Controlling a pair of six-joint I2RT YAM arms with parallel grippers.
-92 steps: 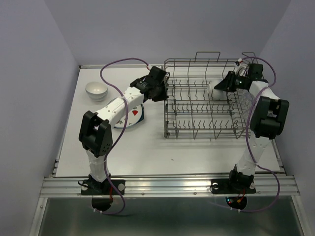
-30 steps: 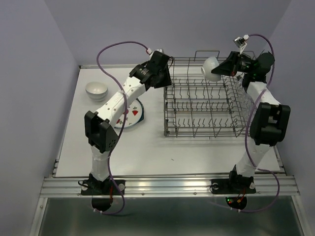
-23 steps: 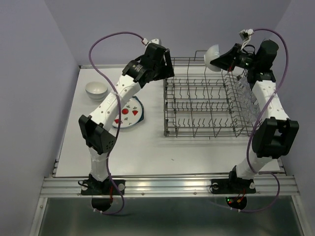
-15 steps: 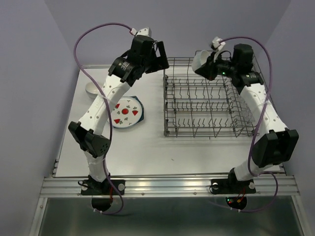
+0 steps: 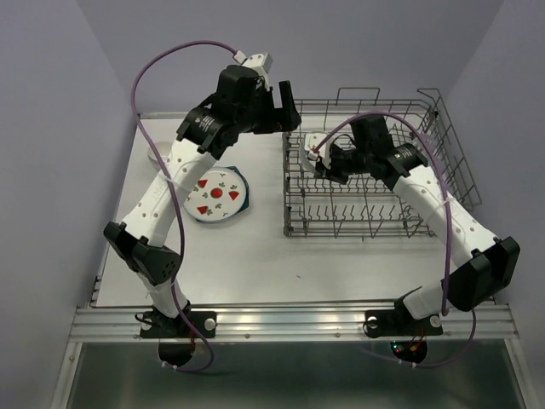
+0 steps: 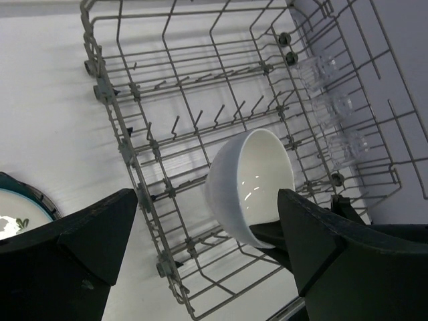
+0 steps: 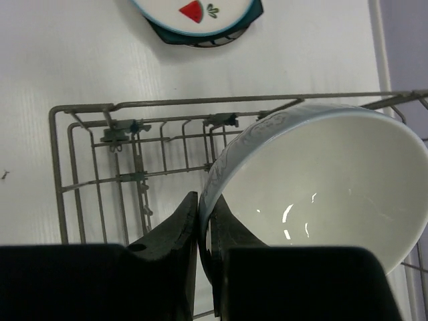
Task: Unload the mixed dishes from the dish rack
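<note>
A grey wire dish rack [image 5: 366, 200] stands on the right half of the table. My right gripper [image 5: 328, 159] is shut on the rim of a small white bowl [image 5: 314, 146] and holds it tilted above the rack's left part. In the right wrist view the fingers [image 7: 187, 221] pinch the bowl's [image 7: 321, 180] blue-patterned wall. My left gripper [image 5: 285, 100] hangs open, high over the rack's back left corner. Its wide-spread fingers [image 6: 87, 244] frame the bowl [image 6: 251, 180] from above without touching it. Clear glass tumblers [image 6: 333, 105] stand in the rack's [image 6: 167, 107] tall side section.
A strawberry plate [image 5: 217, 194] lies on a dark teal plate left of the rack, also in the right wrist view [image 7: 194, 13]. Another white bowl [image 5: 154, 157] peeks out behind the left arm at the back left. Purple walls enclose the table.
The right arm lifted the bowl from the rack's back right and swung it left over the rack. The left arm rose, and its gripper opened wide.
</note>
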